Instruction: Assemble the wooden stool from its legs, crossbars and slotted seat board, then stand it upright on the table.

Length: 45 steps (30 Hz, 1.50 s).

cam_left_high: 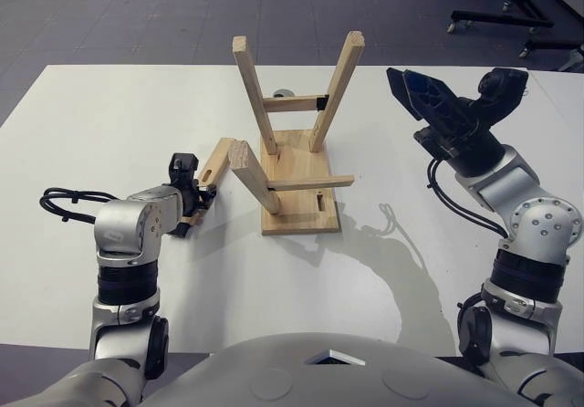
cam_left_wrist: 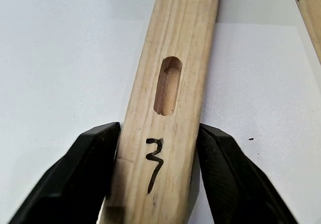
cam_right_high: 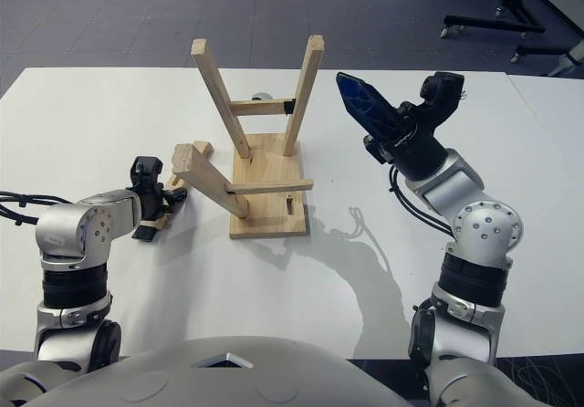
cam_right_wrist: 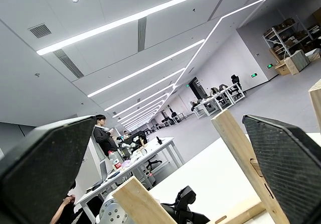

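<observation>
The slotted seat board (cam_left_high: 297, 220) lies flat in the middle of the table. Two legs (cam_left_high: 253, 88) (cam_left_high: 339, 83) stand up from its far end, joined by a crossbar (cam_left_high: 292, 103). A third leg (cam_left_high: 251, 177) leans up from the near left corner, with a second crossbar (cam_left_high: 310, 183) sticking out to the right. The fourth leg (cam_left_wrist: 170, 83), marked 3 and slotted, lies on the table left of the board, and my left gripper (cam_left_wrist: 155, 179) is shut on it. My right gripper (cam_left_high: 461, 88) is held open in the air to the right of the stool.
A small metal piece (cam_left_high: 283, 92) lies behind the far legs. A black cable (cam_left_high: 64, 197) loops from my left arm above the table at the far left. White table (cam_left_high: 109, 124) spreads bare on both sides; dark floor and frame bases (cam_left_high: 497, 15) lie beyond it.
</observation>
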Each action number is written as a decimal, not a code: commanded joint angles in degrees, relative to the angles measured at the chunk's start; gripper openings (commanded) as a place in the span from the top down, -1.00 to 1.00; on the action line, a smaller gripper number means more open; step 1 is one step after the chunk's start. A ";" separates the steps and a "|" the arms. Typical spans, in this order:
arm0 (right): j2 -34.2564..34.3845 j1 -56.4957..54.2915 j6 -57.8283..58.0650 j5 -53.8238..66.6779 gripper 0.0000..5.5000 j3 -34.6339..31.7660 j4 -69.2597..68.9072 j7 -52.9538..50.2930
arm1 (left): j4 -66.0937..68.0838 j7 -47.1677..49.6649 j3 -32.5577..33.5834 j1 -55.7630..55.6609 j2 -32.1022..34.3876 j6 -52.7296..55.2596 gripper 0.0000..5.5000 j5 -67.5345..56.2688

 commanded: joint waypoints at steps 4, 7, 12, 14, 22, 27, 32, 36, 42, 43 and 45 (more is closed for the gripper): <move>-0.08 0.16 -0.18 0.55 -0.96 0.06 -0.32 -0.36 | 1.88 -0.96 -0.66 2.12 -1.00 3.42 0.25 0.26; -0.09 0.24 -0.19 0.43 -0.96 0.19 -0.29 -0.08 | 2.04 -1.05 0.13 1.69 -1.31 3.10 0.25 0.57; -0.19 0.27 -0.25 0.32 -0.96 0.16 -0.18 0.17 | 0.71 -2.56 1.46 -0.86 0.65 0.52 0.25 0.23; -0.40 0.14 -0.24 0.29 -0.96 0.01 0.01 0.32 | -0.99 -4.08 2.36 -2.91 2.34 -0.55 0.26 -0.38; -1.40 -2.12 -0.48 0.53 -0.96 -0.75 1.16 0.61 | 2.27 -13.63 12.20 -23.81 14.19 -13.04 0.26 -4.25; -3.50 -9.73 0.39 5.44 -0.96 -3.29 4.62 -1.12 | 6.38 -22.31 19.32 -35.07 18.36 -21.96 0.26 -12.25; -5.44 -22.69 0.88 9.95 -0.96 -4.08 11.19 -3.92 | 9.99 -31.36 22.82 -44.99 19.26 -23.09 0.26 -25.35; -4.84 -33.11 2.05 11.42 -0.96 -2.69 16.66 -2.79 | 11.54 -35.21 21.04 -46.32 16.85 -23.61 0.26 -32.23; -1.84 -42.97 5.87 11.99 -0.96 0.51 23.58 0.79 | 13.44 -42.97 14.76 -42.80 14.19 -24.56 0.26 -37.26; -1.08 -44.49 5.90 10.99 -0.96 1.29 24.22 1.30 | 13.26 -44.11 13.54 -42.01 14.00 -24.86 0.26 -37.51; 0.14 -47.57 5.49 9.29 -0.96 2.23 26.28 1.54 | 12.92 -45.61 11.76 -40.74 13.61 -25.62 0.26 -37.57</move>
